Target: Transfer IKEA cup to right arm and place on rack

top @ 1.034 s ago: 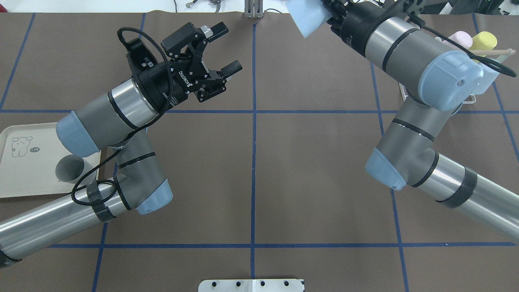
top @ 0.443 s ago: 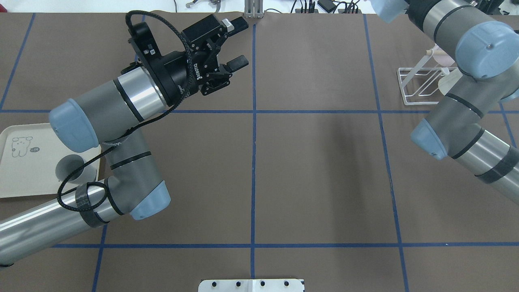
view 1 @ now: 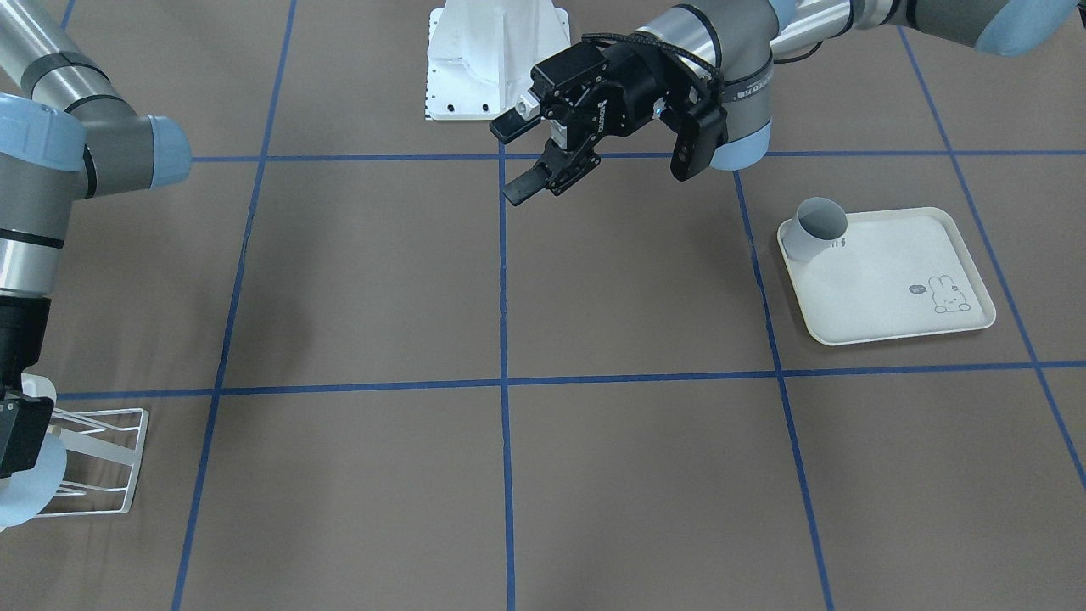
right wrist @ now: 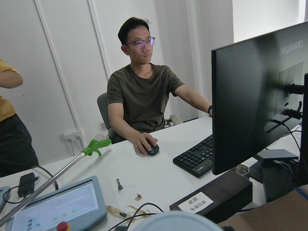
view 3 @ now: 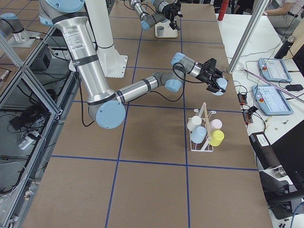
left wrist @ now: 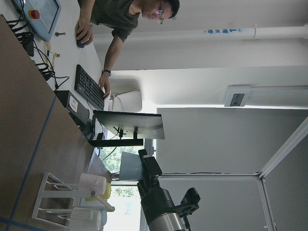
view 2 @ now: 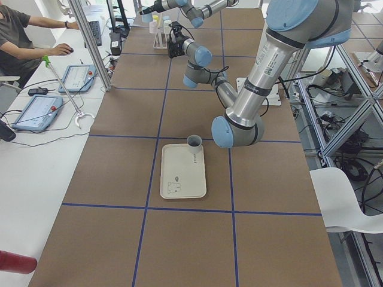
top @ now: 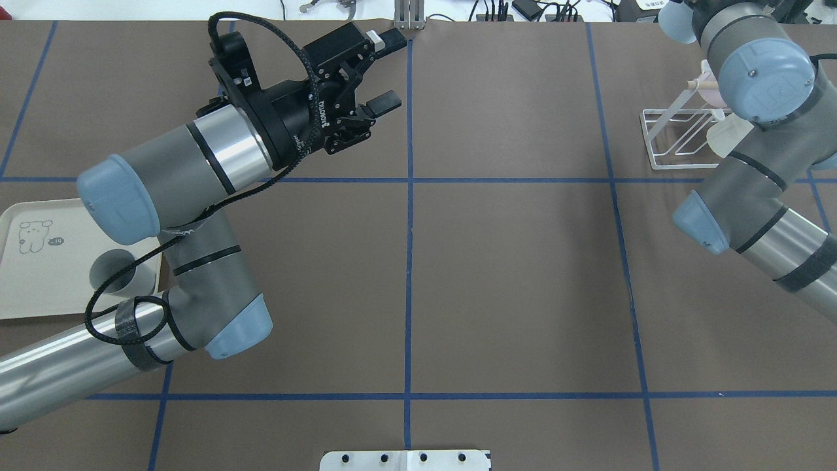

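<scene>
Right end effector (view 3: 214,81) nearer rack (view 3: 203,128), cup (view 3: 221,87) in its grip

L arm (top: 163,176) fwd, L grip (top: 390,69) spread | R arm (top: 752,170) out, R grip (view 3: 213,80) clamped on cup (view 3: 220,88)

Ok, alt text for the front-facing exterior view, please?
The left gripper hangs open and empty over the brown table, while at the lower-left edge the right gripper holds a pale blue cup by the white wire rack. A grey cup sits on a cream tray at right.
</scene>
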Available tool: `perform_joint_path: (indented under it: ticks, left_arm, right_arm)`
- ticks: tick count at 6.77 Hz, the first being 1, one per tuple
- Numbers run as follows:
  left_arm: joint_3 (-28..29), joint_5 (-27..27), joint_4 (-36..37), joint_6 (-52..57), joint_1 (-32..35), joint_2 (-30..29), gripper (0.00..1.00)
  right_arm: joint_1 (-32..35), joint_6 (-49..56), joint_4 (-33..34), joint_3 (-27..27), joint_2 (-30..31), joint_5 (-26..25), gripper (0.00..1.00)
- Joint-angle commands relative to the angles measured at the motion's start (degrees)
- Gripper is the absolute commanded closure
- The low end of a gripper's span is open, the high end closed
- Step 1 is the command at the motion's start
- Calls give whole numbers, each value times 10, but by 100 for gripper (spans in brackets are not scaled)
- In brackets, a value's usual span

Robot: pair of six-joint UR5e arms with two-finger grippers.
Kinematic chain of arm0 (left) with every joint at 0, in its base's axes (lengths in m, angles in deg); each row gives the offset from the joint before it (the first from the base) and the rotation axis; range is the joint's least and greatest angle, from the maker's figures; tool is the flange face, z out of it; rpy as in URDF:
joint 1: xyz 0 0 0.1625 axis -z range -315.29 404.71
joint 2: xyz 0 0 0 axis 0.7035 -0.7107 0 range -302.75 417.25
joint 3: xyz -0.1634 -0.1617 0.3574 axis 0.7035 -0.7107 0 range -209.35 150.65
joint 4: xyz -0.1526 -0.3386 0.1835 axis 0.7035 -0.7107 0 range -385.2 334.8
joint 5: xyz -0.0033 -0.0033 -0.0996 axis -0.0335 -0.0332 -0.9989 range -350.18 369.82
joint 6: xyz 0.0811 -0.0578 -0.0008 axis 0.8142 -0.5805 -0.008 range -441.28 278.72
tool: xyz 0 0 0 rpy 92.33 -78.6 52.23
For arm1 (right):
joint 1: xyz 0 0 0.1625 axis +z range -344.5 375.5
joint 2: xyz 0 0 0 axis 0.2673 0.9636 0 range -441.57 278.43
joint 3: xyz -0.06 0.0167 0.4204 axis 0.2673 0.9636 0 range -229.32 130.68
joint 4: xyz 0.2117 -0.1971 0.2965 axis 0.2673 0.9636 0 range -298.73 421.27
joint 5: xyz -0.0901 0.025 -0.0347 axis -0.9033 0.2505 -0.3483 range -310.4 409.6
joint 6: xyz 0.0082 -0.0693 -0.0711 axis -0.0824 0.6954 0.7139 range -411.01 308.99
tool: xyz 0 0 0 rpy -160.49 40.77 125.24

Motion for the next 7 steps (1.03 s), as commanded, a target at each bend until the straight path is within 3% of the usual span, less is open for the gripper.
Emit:
perform_joint_path:
  ticks: [1,7]
  left_arm:
    - [-3,0,2,0,-4,13,0]
    - [-2,-3,1,0,-4,14,0]
  right_arm:
    - [12,50,1,56,1,-27,100]
    - [-4,57,1,81,17,-4,100]
